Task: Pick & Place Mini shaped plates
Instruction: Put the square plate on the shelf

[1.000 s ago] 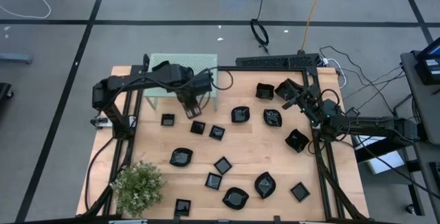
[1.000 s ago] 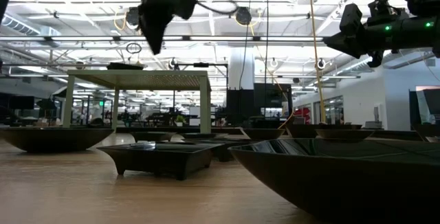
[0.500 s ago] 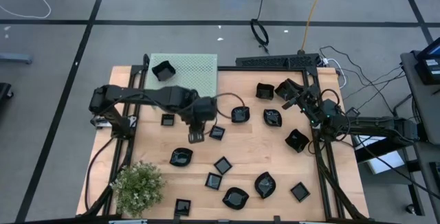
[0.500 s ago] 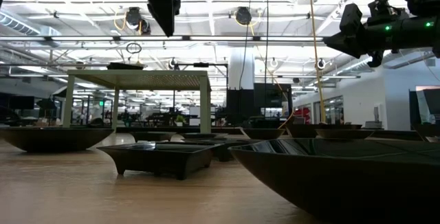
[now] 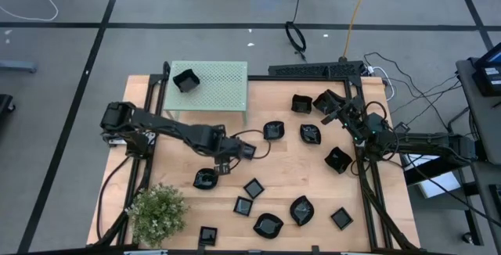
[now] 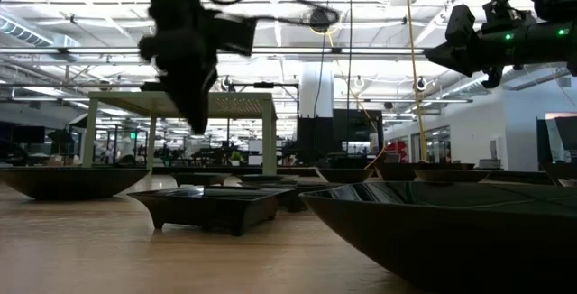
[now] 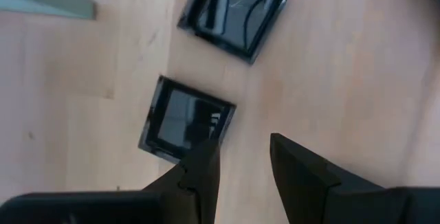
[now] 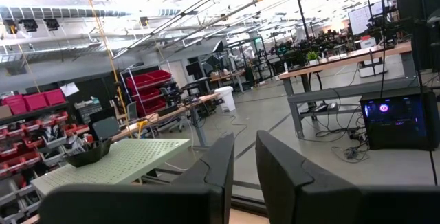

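Note:
Glossy black mini plates lie scattered on the wooden table (image 5: 297, 169). One black plate (image 5: 185, 80) sits on the pale green perforated stand (image 5: 223, 79). My left gripper (image 5: 221, 167) hangs over the table's middle, pointing down, open by a narrow gap and empty. Its wrist view has the fingers (image 7: 244, 165) above bare wood beside a small square plate (image 7: 185, 117), with a second square plate (image 7: 237, 14) beyond. My right gripper (image 5: 333, 113) hovers at the far right above a square plate (image 5: 301, 103); its fingers (image 8: 245, 159) stand slightly apart and empty.
A potted green plant (image 5: 156, 208) stands at the near left corner. Round and leaf-shaped plates (image 5: 301, 210) and square ones (image 5: 253, 188) fill the near half. Big dark dishes (image 6: 451, 231) crowd the low view's foreground. Cables lie behind the far edge.
My left arm has swung from over the green stand toward the table's near edge and somewhat right, uncovering the plate on the stand, and has come down lower over the middle plates. The right arm has kept still.

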Robot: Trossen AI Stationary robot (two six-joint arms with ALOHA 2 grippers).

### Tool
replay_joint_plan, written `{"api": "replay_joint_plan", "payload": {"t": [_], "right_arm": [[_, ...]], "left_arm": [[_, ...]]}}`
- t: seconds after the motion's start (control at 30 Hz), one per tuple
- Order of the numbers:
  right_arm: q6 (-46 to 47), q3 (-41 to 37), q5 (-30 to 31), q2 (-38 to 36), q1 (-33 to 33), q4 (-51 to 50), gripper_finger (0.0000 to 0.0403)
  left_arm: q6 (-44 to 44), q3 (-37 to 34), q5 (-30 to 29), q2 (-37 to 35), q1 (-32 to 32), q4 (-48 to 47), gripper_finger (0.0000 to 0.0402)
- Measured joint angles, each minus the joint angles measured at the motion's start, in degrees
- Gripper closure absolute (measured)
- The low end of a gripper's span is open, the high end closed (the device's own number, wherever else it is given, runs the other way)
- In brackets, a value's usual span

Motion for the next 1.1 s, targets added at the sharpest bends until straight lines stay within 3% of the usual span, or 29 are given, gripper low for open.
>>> {"api": "replay_joint_plan", "payload": {"t": [0.13,0.47,0.83,0.93,1.1], "right_arm": [[0.01,-0.01,0.00,-0.01,0.00,-0.01,0.0351],[0.00,-0.01,0.00,0.01,0.00,-0.01,0.0351],[-0.01,-0.01,0.00,0.00,-0.02,-0.01,0.0351],[-0.01,0.00,0.00,-0.01,-0.02,-0.01,0.0351],[0.01,-0.01,0.00,0.00,0.00,0.01,0.0351]], "left_arm": [[0.88,-4.27,-3.76,0.00,-0.13,5.38,0.0270],[4.87,-14.68,-5.60,-0.02,0.00,18.45,0.0270],[8.97,-16.83,-6.62,-0.02,0.07,21.31,0.0272],[11.25,-16.83,-6.63,0.15,0.07,21.35,0.0291],[11.97,-16.85,-5.55,0.39,0.45,21.10,0.0358]]}}
